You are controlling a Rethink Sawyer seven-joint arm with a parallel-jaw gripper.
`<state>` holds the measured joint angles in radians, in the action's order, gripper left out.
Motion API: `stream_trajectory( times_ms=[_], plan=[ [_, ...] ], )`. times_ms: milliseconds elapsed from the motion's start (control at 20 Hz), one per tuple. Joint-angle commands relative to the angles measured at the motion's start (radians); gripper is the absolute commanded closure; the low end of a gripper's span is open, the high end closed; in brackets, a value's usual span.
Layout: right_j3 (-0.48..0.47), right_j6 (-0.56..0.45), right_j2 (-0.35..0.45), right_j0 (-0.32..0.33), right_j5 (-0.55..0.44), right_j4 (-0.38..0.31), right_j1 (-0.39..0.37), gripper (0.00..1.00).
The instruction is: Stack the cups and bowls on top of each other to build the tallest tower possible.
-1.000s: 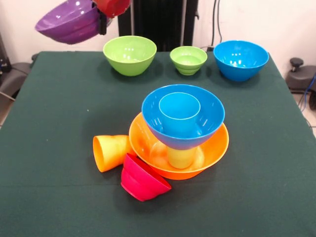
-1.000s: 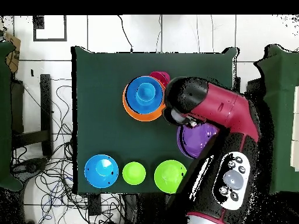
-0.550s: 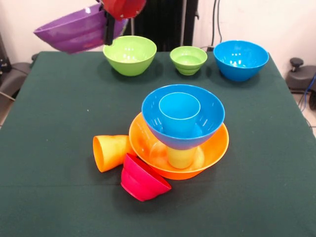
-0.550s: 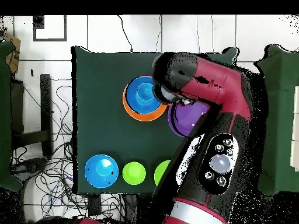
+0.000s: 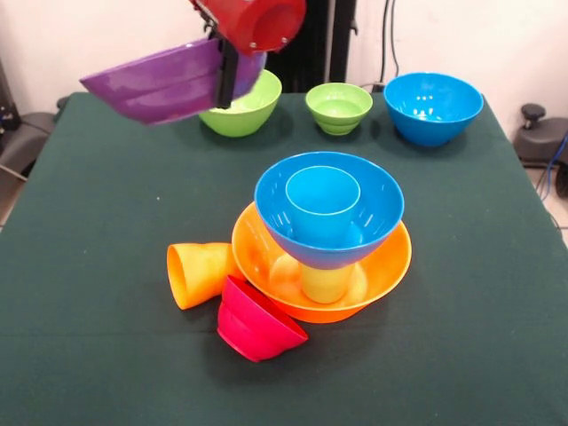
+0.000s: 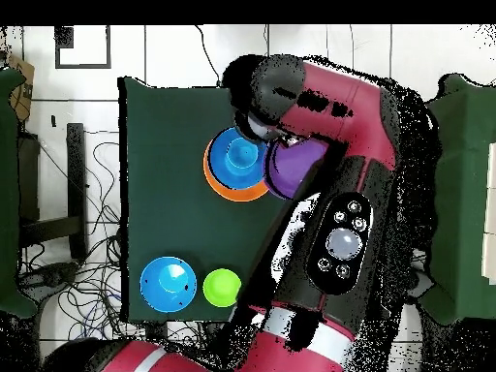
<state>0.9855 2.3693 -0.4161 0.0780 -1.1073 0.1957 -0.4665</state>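
Note:
My gripper [image 5: 225, 82] hangs above the table just left of the tower, shut on the rim of the tilted purple bowl [image 5: 169, 82]. In the overhead view that purple bowl [image 6: 295, 167] sits beside the tower, partly under the arm. The tower [image 5: 327, 232] stands mid-table: a big orange bowl [image 5: 390, 259] at the bottom, a yellow cup [image 5: 324, 284] in it, a blue bowl [image 5: 373, 213] on that, and a blue cup [image 5: 322, 202] inside. An orange cup [image 5: 199, 273] lies on its side against the orange bowl. A small red bowl [image 5: 257, 321] lies tipped beside it.
Along the far edge stand a large green bowl [image 5: 248, 108], half hidden behind the purple one, a small green bowl [image 5: 338, 107] and a second blue bowl [image 5: 433, 107]. In the overhead view the red arm [image 6: 334, 126] covers the table's right half.
The gripper has carried the purple bowl rightward in the front view and nearer the tower. The bowl now covers part of the large green bowl. Nothing on the table moved.

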Motion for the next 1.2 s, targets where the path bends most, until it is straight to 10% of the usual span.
stream_trajectory(
  times_ms=[50, 1200],
  plan=[
    [-0.119, 0.258, 0.057, -0.039, -0.185, 0.038, 0.099, 1.0],
    [-0.474, 0.389, -0.011, -0.057, -0.329, 0.149, 0.321, 1.0]
  ],
)
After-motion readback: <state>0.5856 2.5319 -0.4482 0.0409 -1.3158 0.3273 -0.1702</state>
